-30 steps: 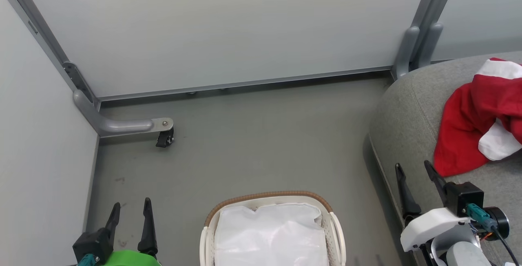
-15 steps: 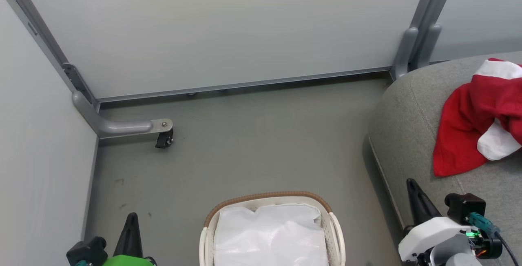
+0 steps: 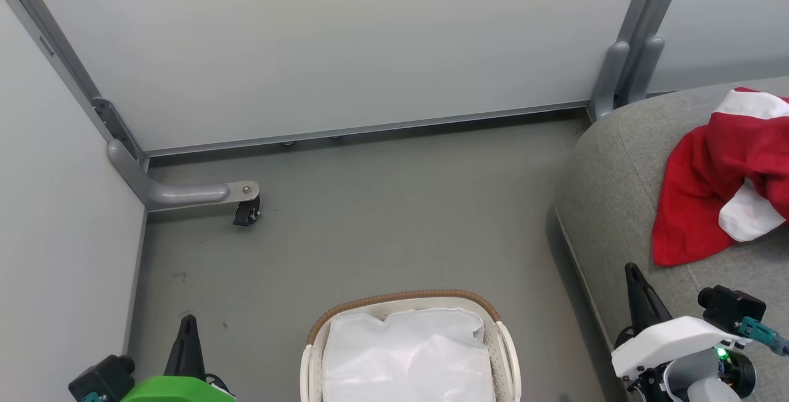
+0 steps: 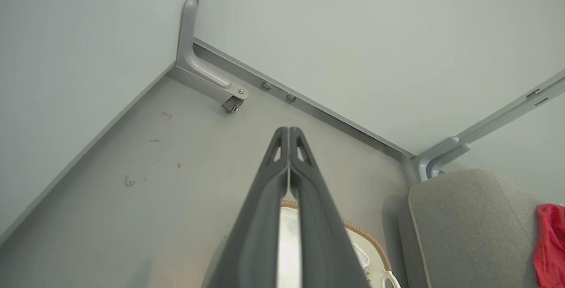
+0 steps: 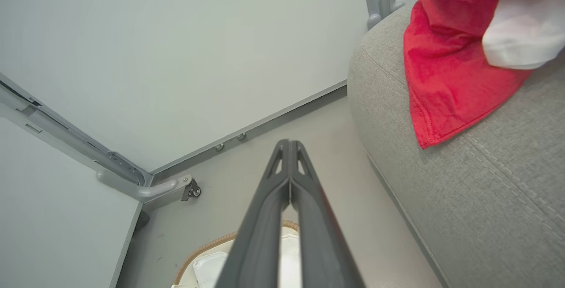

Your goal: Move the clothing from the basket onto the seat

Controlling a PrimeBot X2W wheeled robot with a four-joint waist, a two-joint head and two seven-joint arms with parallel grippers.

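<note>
Head view: left end effector and right end effector have both closed, empty. The clothing lies on the seat beyond the right end effector; the basket holds only its liner. Transfer judged complete.

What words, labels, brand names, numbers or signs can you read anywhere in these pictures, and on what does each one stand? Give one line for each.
No text can be read in any view.
The clothing, the basket, its white liner, the seat, the wall panels and the fingers of the left gripper and right gripper show no lettering, numbers or signs.
</note>
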